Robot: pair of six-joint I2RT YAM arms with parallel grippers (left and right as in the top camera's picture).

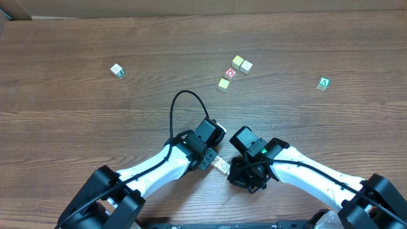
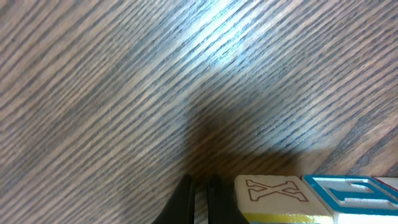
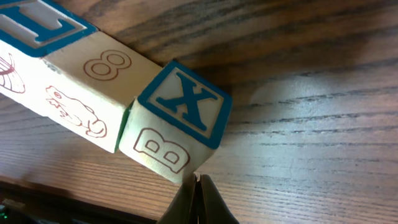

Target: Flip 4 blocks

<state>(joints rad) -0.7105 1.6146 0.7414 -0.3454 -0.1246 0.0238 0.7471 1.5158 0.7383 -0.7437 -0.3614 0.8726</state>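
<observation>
A: Blocks [image 1: 220, 166]?
B: Short row on the surface [image 1: 76, 108], between left jaws and right jaws; blue X block [image 3: 180, 115] at one end.
A: Jaws, state?
B: Both pairs pressed together, empty, just beside the row.

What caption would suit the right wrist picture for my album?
Shut right end effector next to a row of blocks, the nearest showing a blue X.
</observation>
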